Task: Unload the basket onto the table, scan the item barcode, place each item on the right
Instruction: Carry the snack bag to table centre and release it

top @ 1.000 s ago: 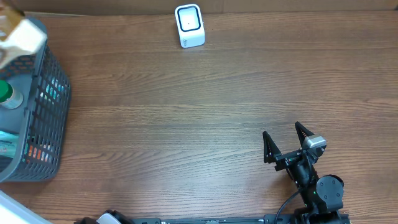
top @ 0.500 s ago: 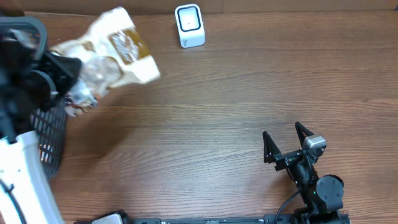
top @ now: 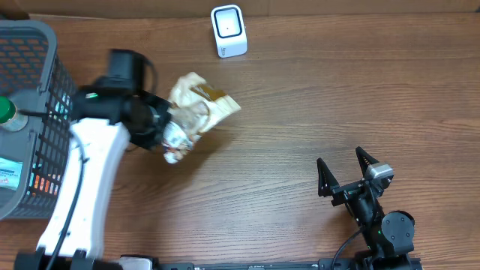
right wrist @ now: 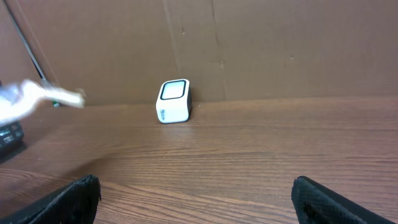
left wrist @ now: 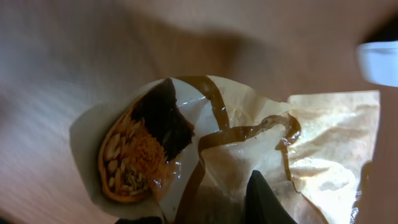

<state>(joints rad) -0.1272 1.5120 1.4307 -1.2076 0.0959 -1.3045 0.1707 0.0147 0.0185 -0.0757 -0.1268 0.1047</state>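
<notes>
Snack bag (top: pixel 196 112) gripped by the left tool (top: pixel 169 124) over the tabletop (top: pixel 315 90).
The crumpled bag is clamped between the closed-in fingers at about ten o'clock in the overhead view. The white scanner (top: pixel 228 31) is seen at twelve o'clock and the grey basket (top: pixel 45 120) at nine. The right tool (top: pixel 343 168) is spread wide open at four o'clock.

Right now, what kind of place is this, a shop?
Probably a pretend shop checkout on a wooden table: a small white barcode scanner stands at the back, a grey shopping basket holds groceries, and the left gripper holds a snack bag.
</notes>
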